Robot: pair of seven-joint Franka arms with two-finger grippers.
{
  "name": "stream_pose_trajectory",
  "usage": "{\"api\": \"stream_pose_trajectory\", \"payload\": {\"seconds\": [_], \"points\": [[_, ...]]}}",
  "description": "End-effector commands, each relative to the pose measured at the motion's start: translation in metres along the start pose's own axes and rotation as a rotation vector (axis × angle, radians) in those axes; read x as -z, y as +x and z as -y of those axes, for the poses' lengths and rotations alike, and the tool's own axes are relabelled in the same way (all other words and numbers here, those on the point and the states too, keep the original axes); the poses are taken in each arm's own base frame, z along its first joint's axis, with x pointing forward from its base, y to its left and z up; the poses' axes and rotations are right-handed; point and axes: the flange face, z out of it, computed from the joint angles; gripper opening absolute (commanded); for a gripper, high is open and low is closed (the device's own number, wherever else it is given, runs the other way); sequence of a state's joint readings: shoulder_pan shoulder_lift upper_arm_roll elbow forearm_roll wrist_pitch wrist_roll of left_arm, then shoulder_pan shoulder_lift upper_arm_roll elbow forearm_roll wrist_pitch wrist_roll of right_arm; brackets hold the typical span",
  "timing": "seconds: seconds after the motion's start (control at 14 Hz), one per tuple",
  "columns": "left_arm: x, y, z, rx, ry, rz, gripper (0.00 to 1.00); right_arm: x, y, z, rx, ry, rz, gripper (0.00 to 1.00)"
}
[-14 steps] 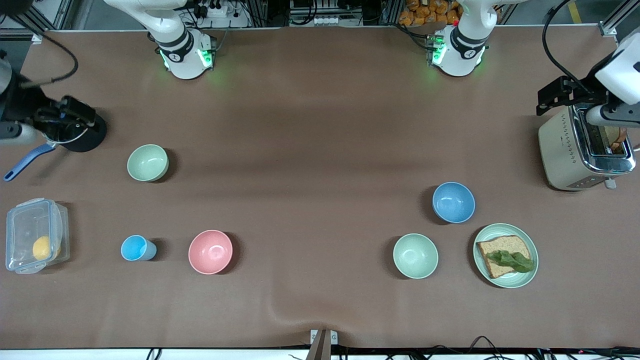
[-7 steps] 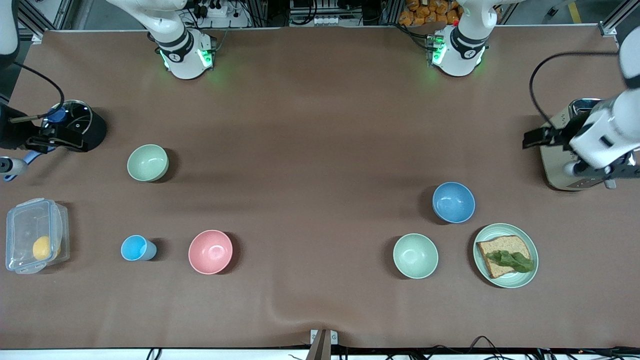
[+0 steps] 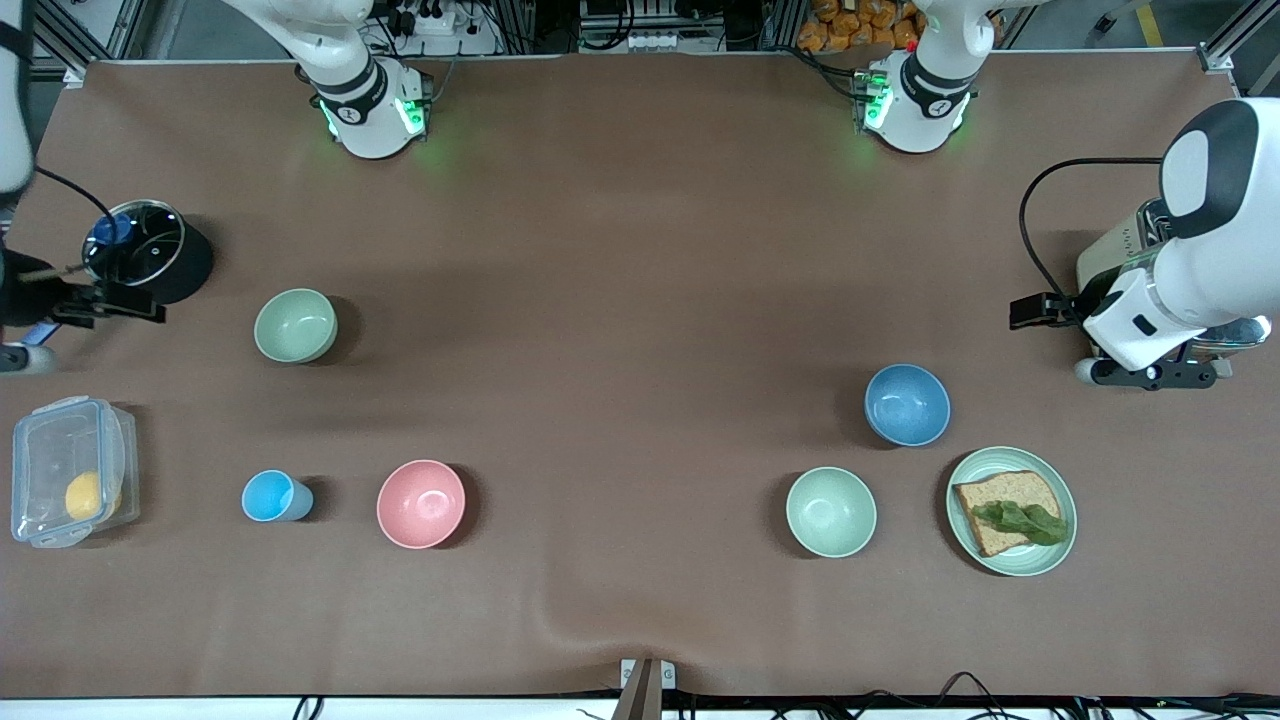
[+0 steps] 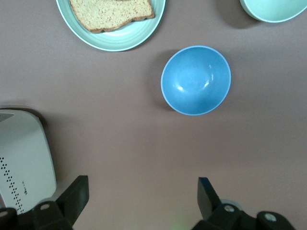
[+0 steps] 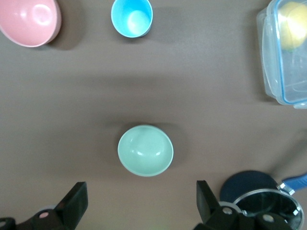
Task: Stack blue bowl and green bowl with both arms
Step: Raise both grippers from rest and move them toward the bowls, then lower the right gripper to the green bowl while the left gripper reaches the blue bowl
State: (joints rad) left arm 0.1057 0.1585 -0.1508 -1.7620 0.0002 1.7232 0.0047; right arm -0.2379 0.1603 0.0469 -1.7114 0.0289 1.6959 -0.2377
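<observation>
Blue bowl [image 4: 195, 80] apart from left tool [image 4: 139, 196]

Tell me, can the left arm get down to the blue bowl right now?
Probably yes. The left hand hangs open over bare table beside the toaster, and nothing stands between it and the blue bowl.

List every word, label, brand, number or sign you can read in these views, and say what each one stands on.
No text can be read in any view.
Toaster: dotted pattern and small marks on its side, no letters legible.
Arm bases: a small round dark mark on each, too small to read.
Blue bowl, green bowl, pink bowl, plate and clear container: no print visible.
</observation>
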Motion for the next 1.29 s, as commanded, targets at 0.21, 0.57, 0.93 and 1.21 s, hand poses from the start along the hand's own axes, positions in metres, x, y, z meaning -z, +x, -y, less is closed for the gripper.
{"api": "stream_pose_trajectory", "payload": {"seconds": [0.21, 0.57, 0.93, 1.21], "points": [[0.001, 0.0, 0.003, 0.018, 0.001, -0.047, 1.0, -0.071, 0.01, -0.031, -0.013, 0.032, -0.009, 1.0], [-0.014, -0.007, -0.004, 0.009, 0.004, -0.012, 1.0, -0.115, 0.015, -0.057, 0.071, 0.041, -0.024, 1.0], [-0.033, -0.007, 0.0, 0.003, 0.03, 0.017, 1.0, -0.177, -0.006, -0.06, 0.115, 0.08, -0.026, 1.0], [-0.066, 0.003, 0.004, 0.007, 0.023, 0.006, 1.0, -0.215, -0.022, -0.06, 0.157, 0.082, -0.043, 1.0]]}}
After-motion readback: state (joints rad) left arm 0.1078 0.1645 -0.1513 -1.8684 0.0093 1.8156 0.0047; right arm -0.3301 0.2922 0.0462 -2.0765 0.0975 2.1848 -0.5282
